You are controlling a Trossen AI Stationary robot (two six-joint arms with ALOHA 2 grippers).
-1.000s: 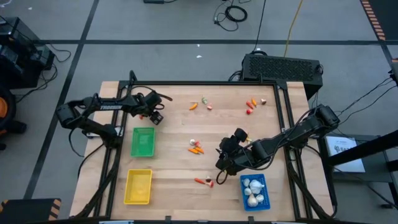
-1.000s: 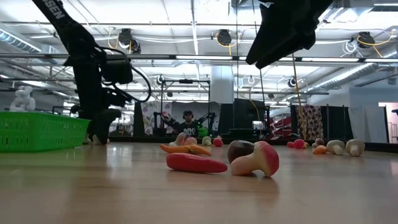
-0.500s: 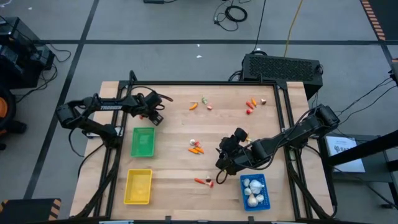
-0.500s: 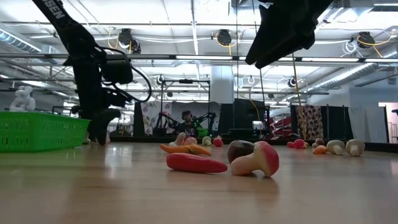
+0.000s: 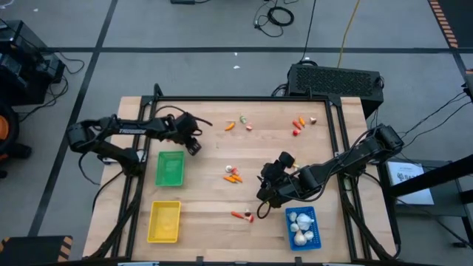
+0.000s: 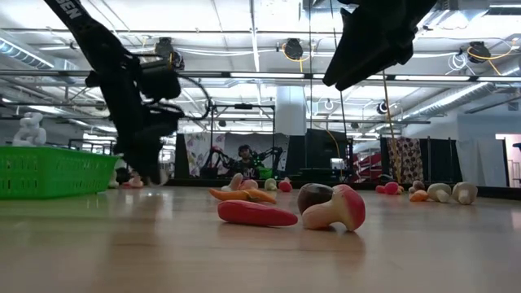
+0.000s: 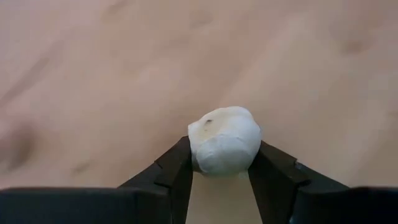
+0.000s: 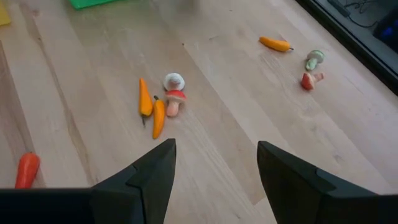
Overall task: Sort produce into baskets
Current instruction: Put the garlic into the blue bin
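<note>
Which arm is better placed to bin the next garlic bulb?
Left. Its gripper already grips a white garlic bulb, though the blue basket holding bulbs sits nearer the right gripper, which is open.

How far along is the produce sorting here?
Done: several white garlic bulbs lie in the blue plastic basket. In hand: the left gripper holds another white garlic bulb; the right gripper is open. Left: loose orange and red pieces; the green basket and yellow basket look empty.
</note>
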